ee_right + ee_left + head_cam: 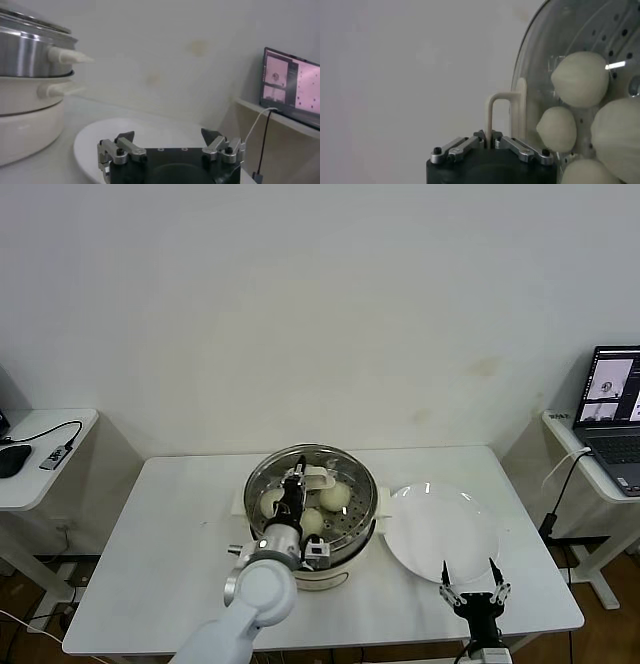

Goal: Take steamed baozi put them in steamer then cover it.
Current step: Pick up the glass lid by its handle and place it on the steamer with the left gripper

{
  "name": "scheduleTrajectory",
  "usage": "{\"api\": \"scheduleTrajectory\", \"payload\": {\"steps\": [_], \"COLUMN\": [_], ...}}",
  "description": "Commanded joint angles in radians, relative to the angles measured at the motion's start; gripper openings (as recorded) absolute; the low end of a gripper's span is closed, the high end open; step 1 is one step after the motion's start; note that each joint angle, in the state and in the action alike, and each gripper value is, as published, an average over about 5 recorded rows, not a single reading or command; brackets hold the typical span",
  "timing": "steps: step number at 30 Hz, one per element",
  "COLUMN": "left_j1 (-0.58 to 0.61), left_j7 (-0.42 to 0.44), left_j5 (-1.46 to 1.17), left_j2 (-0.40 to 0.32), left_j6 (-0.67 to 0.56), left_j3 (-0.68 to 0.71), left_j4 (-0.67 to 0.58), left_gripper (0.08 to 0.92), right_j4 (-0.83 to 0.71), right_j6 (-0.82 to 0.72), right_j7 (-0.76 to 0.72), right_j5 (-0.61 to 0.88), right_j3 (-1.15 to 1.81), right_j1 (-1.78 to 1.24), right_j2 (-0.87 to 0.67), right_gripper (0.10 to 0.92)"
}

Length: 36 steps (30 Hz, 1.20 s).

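Note:
The steamer stands at the table's middle, a shiny steel pot on a cream base. A clear glass lid lies over it, and several white baozi show through the glass on the perforated tray. In the head view the baozi sit inside the pot. My left gripper is above the steamer, shut on the lid's cream loop handle. My right gripper hangs open at the table's front right, nothing between its fingers, just before the plate.
A flat white plate lies to the right of the steamer, bare. A laptop sits on a side table at the far right, with a cable hanging. Another side table at the far left carries a mouse and cable.

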Motion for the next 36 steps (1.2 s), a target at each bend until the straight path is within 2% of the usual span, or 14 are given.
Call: {"api": "scheduleTrajectory", "payload": {"steps": [1,29,32,36], "left_j1": [0.001,0.018,0.027,0.054], "left_j7": [0.001,-0.009,-0.011,-0.019], "left_j5": [0.017,0.018,0.018,0.018], "left_j2": [-0.015,-0.030,-0.025,-0.011], "left_j6": [-0.001,-0.011,-0.012,-0.015], "left_j3": [0.007,0.007,0.006,-0.001], "left_j4": [0.010,0.010,-0.007,-0.048], "left_gripper": [0.144,0.148,0.196,0.313], "right_j4": [-0.004,-0.011,-0.011,-0.010], "right_j6": [0.002,0.002,0.002,0.002], "right_j7": [0.001,0.000,0.001,0.001], "right_j5": [-0.001,-0.005,-0.007,-0.009], "right_j3": [-0.002,-0.013,-0.014,-0.016], "right_j1": [0.000,0.003,0.002,0.002], "right_j2": [0.000,0.000,0.001,0.001], "right_gripper": [0.823,0.823,0.823,0.823]}}
